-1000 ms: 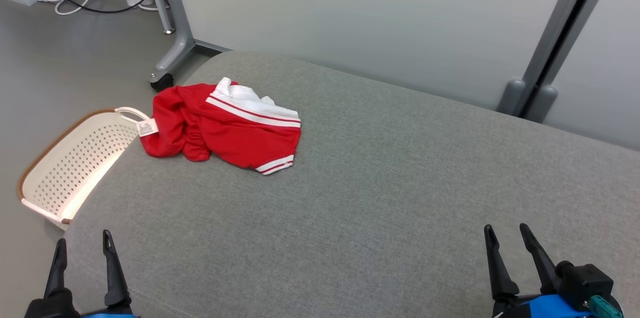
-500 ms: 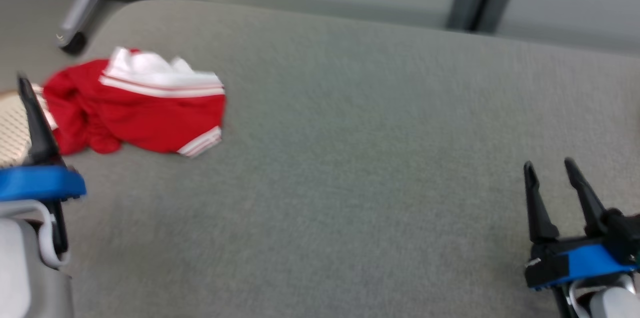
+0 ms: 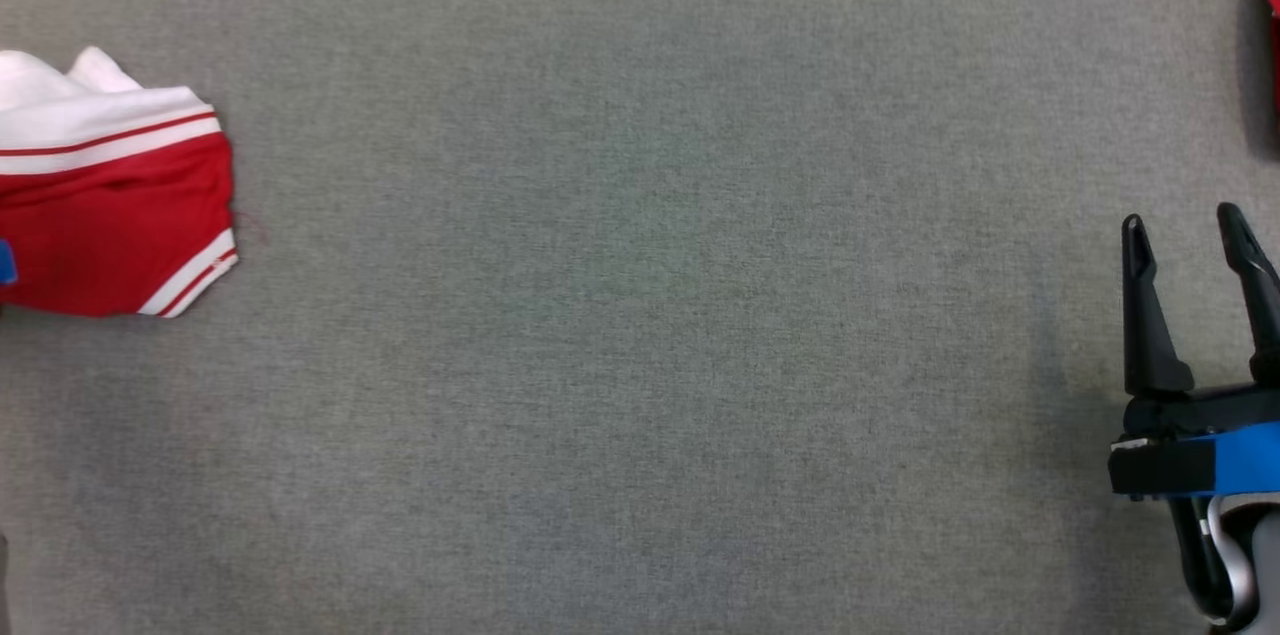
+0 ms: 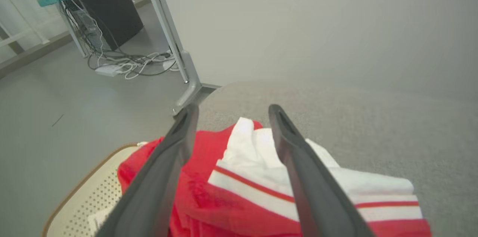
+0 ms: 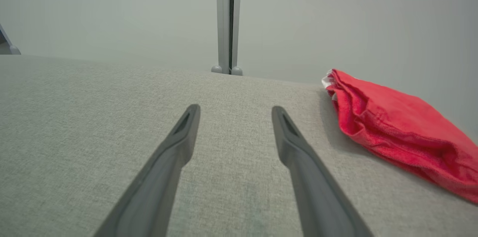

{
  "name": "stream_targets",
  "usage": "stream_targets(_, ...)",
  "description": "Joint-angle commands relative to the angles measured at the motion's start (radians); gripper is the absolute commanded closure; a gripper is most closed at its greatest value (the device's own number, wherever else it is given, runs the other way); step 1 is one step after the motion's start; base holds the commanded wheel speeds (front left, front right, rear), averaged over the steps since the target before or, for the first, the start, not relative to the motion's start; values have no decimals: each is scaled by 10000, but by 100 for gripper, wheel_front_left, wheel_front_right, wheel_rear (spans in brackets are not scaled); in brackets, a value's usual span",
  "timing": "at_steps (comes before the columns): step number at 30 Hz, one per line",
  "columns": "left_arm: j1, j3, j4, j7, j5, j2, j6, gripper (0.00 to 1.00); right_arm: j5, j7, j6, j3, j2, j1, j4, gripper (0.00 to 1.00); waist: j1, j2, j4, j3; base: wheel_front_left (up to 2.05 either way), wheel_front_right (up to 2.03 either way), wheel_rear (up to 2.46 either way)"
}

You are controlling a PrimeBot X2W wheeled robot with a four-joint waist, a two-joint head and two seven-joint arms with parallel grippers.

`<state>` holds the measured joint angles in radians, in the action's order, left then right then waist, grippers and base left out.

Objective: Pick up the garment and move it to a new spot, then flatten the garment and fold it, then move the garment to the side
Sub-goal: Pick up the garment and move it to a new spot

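Surface: a grey fabric-covered worktop (image 3: pixel 640 335) is stretching across the whole head view, with a pale wall panel standing behind it in both wrist views
Garment: the red garment (image 3: pixel 110 215) with white striped trim is lying crumpled at the left end of the worktop, near its rounded corner
Neighbour: a perforated cream basket (image 4: pixel 86 199) is sitting just beside it, lower down and off the edge
Left claw: the left claw (image 4: pixel 232 110) is reaching over the garment with its jaws spread wide and nothing between them, its fingers framing the bunched white part; whether the tips are touching cloth I cannot tell
Right claw: the right claw (image 3: pixel 1182 220) is hanging over bare worktop, jaws parted and empty, well apart from the garment
Other cloth: a second red cloth (image 5: pixel 396 136) is lying at the far right end
Handling: the garment is looking light, soft and limp, so it is likely sagging and unrolling once lifted; nothing fragile about it
Hold: the raised white fold or the thicker striped band is offering the best pinch, being proud of the surface and several layers deep
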<state>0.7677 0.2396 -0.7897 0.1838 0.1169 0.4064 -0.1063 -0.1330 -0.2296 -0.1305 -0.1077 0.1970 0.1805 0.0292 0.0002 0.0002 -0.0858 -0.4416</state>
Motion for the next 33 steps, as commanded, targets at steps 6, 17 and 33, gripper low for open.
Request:
stream_targets(6, 573, -378, -2089, -951, 441, 149, -190, 0, -48, 116, -5, -247, 211, 161, -477, 0, -2, -2, 126, -606, 0, 0, 0)
stream_targets(17, 872, -1616, -3897, -1995, 1595, -455, -264, 100, 51, 399, -5, -248, 296, 248, -856, 0, -2, -2, -22, -851, 0, 0, 0)
stream_targets(33, 2329, -4044, -1831, 688, 2236, 669, -239, 100, -160, -48, -5, 43, -412, -71, 321, 0, -2, -2, 257, 897, 0, 0, 0)
